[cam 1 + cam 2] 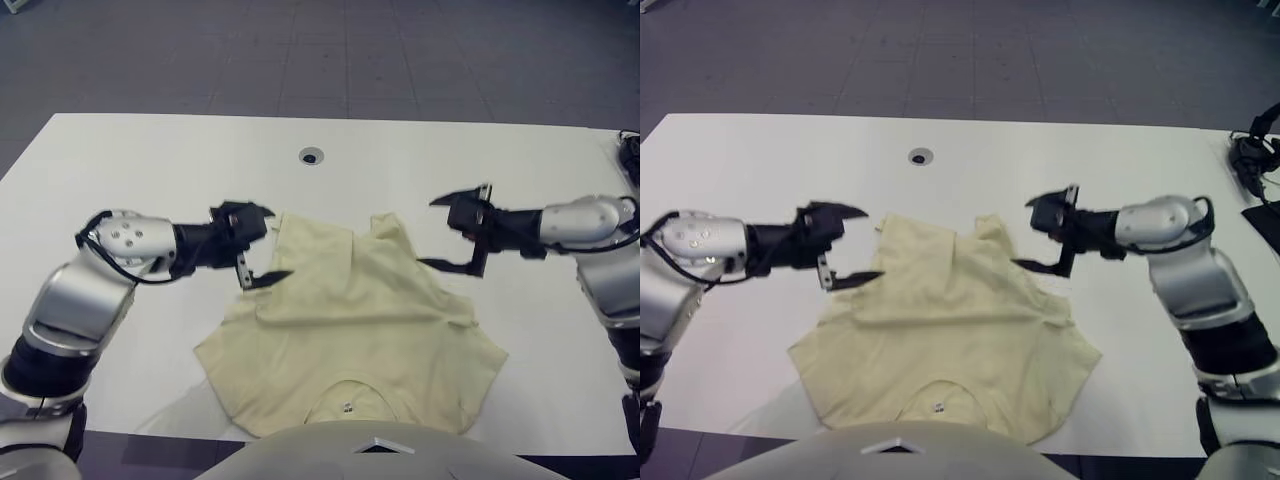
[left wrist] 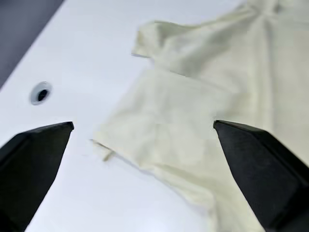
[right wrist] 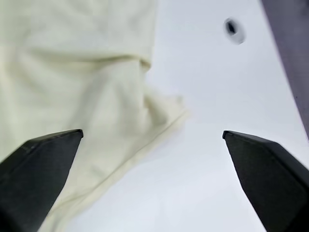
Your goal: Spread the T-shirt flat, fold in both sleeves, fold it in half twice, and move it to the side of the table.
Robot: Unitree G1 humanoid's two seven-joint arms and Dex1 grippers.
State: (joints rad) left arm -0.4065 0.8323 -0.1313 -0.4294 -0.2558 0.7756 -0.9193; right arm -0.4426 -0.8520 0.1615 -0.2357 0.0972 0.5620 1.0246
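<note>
Pale yellow cotton, the T-shirt (image 1: 350, 320) lies rumpled on the near half of the white table (image 1: 150, 170), its collar and label towards the robot and its far part bunched into folds with two loose corners pointing away, well short of the round port (image 1: 311, 155) in the tabletop. The left gripper (image 1: 281, 243) sits at the shirt's far-left corner with its fingers spread wide, the lower one over the cloth edge; whether it touches the fabric cannot be told. The right gripper (image 1: 426, 233) is likewise wide apart and holds nothing, just beside the far-right corner and above the table surface. The step in hand looks to be the spreading, and little of the task is done: no sleeve is folded and the body is not flat. To do it well, each gripper would need to come down until one finger slides under a far corner and the other closes on top, taking both layers of the hem rather than a single ply, since a one-layer grip would only peel the shirt open. The two pulls should then run away from the robot and slightly outward together, low over the table and at an even pace, so the creases across the middle draw out without dragging the collar end along. An uneven pull would likely skew the shirt and leave a diagonal ridge that spoils the sleeve folds to come.
</note>
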